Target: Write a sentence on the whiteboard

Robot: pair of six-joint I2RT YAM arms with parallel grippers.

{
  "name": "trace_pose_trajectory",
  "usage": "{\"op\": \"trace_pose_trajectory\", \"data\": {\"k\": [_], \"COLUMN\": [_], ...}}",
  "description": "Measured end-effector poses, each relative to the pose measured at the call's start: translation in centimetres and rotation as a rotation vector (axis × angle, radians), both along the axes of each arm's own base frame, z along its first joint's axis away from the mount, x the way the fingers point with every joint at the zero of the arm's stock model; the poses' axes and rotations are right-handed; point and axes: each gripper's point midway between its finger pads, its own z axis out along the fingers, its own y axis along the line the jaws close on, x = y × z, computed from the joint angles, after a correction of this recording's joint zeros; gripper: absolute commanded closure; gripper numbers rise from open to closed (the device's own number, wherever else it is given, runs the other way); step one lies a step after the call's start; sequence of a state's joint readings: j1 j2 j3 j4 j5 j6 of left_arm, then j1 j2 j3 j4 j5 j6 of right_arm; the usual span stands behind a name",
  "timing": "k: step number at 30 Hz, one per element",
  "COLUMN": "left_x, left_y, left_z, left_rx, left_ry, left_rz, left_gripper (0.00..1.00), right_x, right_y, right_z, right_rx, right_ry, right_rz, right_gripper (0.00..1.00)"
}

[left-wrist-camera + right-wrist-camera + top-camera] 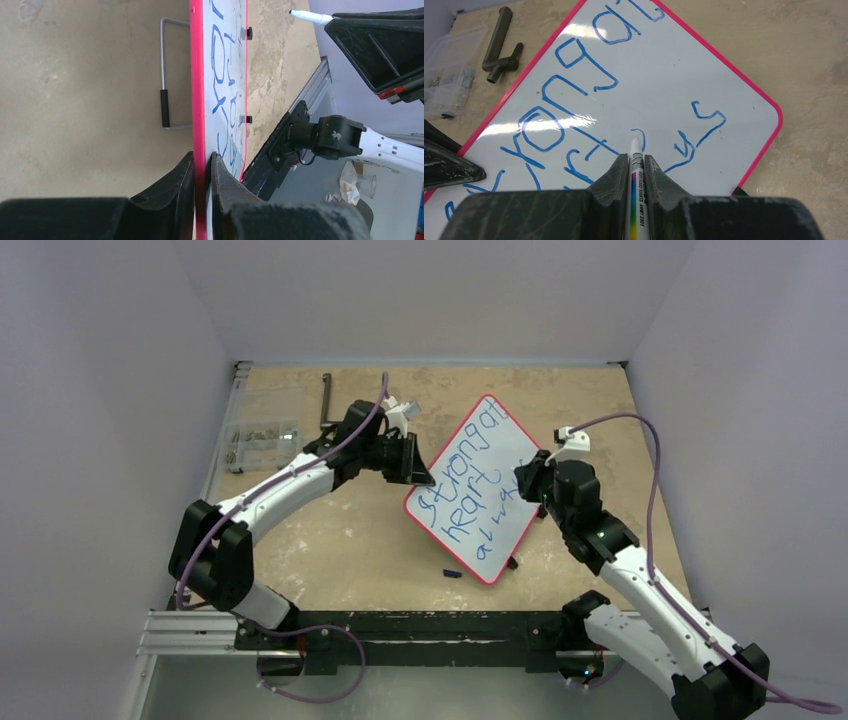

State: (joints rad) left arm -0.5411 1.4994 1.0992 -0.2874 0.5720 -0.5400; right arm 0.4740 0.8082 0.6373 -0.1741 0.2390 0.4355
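The whiteboard (490,455) with its red-pink frame is held tilted above the table. It carries the sentence (470,475) in blue, "strong at heart" and a third line starting "alw". My left gripper (415,472) is shut on the board's left frame edge, one finger on each face (202,160). My right gripper (528,480) is shut on a white marker (636,170). The marker tip points at a small blue curl in the sentence (574,100) on the whiteboard (664,75). In the left wrist view the marker (310,17) hangs a little off the whiteboard (222,75).
A small blue cap (452,573) lies by the board's near corner. A metal U-shaped handle (326,400) is on the board's back, and a clear box of small parts (262,440) sits at the back left. A dark T-shaped tool (499,42) lies beyond the board.
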Motion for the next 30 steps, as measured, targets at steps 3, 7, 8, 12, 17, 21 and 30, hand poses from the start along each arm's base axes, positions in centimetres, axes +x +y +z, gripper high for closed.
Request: {"op": "trace_pose_trajectory", "data": {"k": [3, 7, 8, 12, 17, 21, 30], "left_x": [0.6, 1.4, 1.6, 2.7, 3.4, 3.4, 3.4], "left_y": [-1.7, -3.9, -4.5, -6.6, -8.0, -7.9, -7.3], "left_z": [0.1, 0.3, 0.4, 0.8, 1.1, 0.9, 1.0], "left_rx": [-0.006, -0.017, -0.019, -0.024, -0.021, 0.0, 0.05], "left_ry": [-0.006, -0.014, -0.017, -0.031, -0.055, -0.07, -0.103], "left_rz": [-0.025, -0.056, -0.064, -0.097, -0.125, -0.14, -0.16], "left_gripper": [0.93, 0.92, 0.92, 0.9, 0.79, 0.7, 0.44], "right_x": [0.2, 0.2, 0.2, 0.1, -0.3, -0.6, -0.8], "right_y": [-0.6, -1.7, -1.9, -2.4, -3.0, -3.3, -3.4], "right_z": [1.2, 3.3, 3.9, 5.6, 6.1, 5.9, 5.7], "right_rx": [-0.013, -0.022, -0.021, -0.013, -0.014, -0.025, -0.032], "right_ry": [-0.026, -0.071, -0.085, -0.125, -0.139, -0.132, -0.123], "right_rz": [-0.029, -0.074, -0.081, -0.105, -0.122, -0.124, -0.124], "right_gripper": [1.0, 1.0, 1.0, 1.0, 1.0, 1.0, 1.0]}}
